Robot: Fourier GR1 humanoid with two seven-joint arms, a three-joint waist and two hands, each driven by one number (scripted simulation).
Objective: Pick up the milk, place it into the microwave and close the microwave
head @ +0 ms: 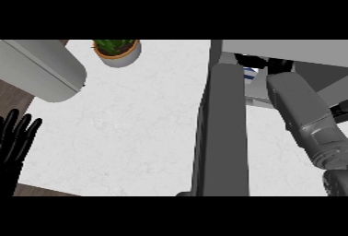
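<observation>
The microwave [285,46] stands at the top right, and its open door [221,133] juts toward me, seen edge-on as a long grey slab. My right forearm reaches up past the door into the cavity. There my right hand [272,63] curls over the milk [249,73], a white carton with blue marks that shows only as a small patch below the fingers. Whether the carton rests on the microwave floor is hidden. My left hand [17,136] rests open, fingers up, at the lower left edge.
A potted green plant [117,50] sits at the back of the white counter [136,120]. A large rounded grey object [37,69] lies at the top left. Dark wood floor shows past the counter's left edge.
</observation>
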